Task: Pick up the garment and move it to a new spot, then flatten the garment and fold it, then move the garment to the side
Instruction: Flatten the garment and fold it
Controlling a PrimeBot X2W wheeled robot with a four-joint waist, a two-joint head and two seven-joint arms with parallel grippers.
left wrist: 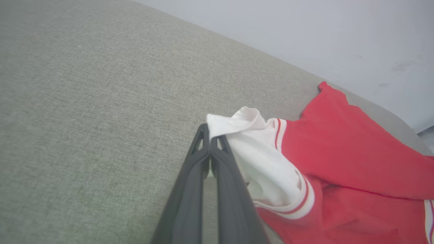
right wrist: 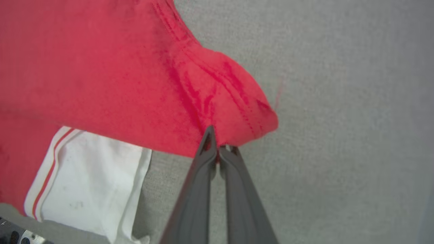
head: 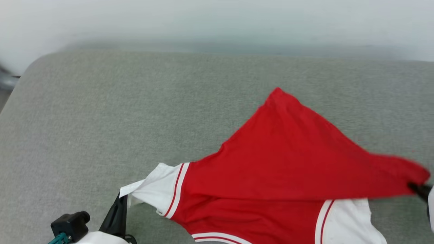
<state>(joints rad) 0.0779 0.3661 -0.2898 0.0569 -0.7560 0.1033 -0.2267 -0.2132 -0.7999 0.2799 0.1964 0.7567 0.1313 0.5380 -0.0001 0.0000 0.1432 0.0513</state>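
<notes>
The garment (head: 278,169) is a red jersey with white sleeves and red-and-white striped trim, lying partly folded over itself on a grey fabric surface (head: 135,112). My left gripper (head: 122,198), at the lower left of the head view, is shut on the edge of a white sleeve (left wrist: 237,125); its dark fingers (left wrist: 210,142) pinch the cloth. My right gripper (head: 415,186), at the right edge, is shut on a red corner of the garment (right wrist: 237,112), which is pulled over the body. The other white sleeve (right wrist: 95,183) lies flat below the red fold.
The grey surface extends wide to the left and back, with a rounded far-left corner (head: 37,64). A pale wall (head: 217,23) rises behind it. A dark wrist part with teal cable (head: 69,225) sits at the bottom left.
</notes>
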